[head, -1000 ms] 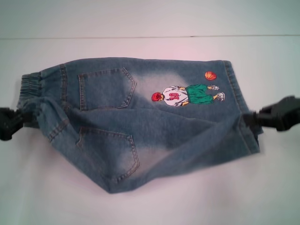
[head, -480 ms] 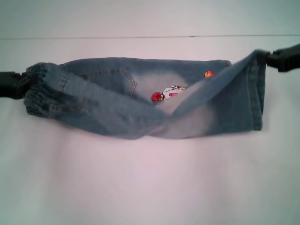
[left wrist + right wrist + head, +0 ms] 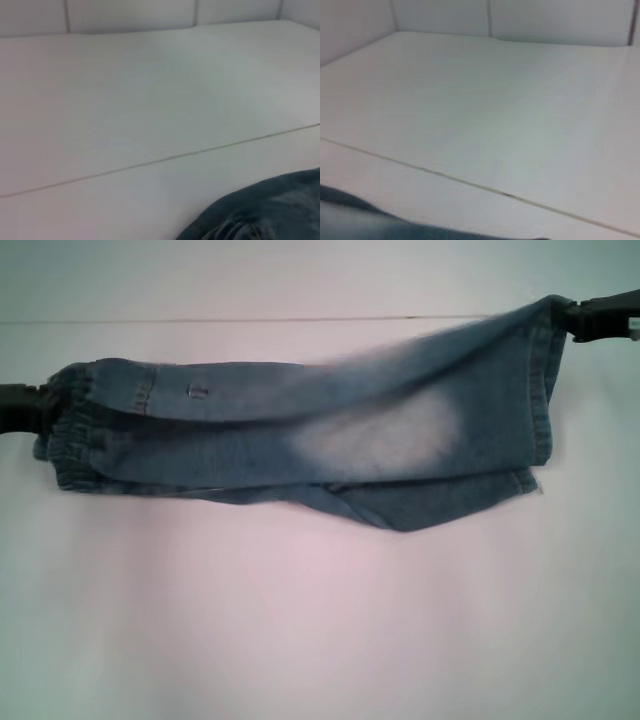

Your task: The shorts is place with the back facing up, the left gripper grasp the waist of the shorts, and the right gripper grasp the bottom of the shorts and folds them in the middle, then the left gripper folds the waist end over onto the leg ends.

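A plain white table point(image 3: 320, 620) fills the head view, crossed by a thin dark seam running side to side near its far edge. One item is held over it: a pair of blue denim shorts point(image 3: 300, 440), folded lengthwise into a long band. The band stretches from the left gripper point(image 3: 20, 408), at the elastic waist end, across to the right gripper point(image 3: 600, 318), at the leg hem. Both ends are lifted above the surface; much of the rest of the fabric lies on the table between the two claws.
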`<state>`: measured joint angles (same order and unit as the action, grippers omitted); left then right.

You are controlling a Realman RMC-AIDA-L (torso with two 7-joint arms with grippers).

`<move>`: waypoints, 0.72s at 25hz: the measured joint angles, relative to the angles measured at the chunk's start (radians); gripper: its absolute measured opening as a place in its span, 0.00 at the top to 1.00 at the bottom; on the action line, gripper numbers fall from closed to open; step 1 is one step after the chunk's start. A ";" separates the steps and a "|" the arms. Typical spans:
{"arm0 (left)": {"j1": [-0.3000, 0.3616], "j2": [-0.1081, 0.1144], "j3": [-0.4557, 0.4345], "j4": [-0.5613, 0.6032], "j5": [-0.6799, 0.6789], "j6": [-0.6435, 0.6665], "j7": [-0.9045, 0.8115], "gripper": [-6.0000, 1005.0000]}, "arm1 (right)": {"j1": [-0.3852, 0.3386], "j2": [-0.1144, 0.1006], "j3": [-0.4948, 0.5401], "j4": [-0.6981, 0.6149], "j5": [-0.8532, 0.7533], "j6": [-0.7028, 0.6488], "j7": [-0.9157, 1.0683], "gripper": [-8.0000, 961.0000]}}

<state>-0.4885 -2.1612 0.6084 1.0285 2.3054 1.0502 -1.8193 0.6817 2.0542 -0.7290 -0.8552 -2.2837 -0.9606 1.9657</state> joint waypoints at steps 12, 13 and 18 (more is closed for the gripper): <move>-0.008 0.001 0.045 -0.052 0.096 -0.113 -0.052 0.86 | 0.053 0.007 -0.098 0.134 -0.017 0.182 -0.013 0.98; -0.008 0.001 0.052 -0.052 0.096 -0.113 -0.052 0.86 | 0.052 0.013 -0.105 0.130 -0.017 0.191 -0.018 0.98; -0.007 -0.004 0.095 -0.049 0.078 -0.140 -0.051 0.85 | 0.045 0.029 -0.112 0.127 -0.016 0.211 -0.035 0.90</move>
<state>-0.4951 -2.1657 0.7032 0.9800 2.3838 0.9098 -1.8705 0.7265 2.0831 -0.8408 -0.7282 -2.2998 -0.7493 1.9305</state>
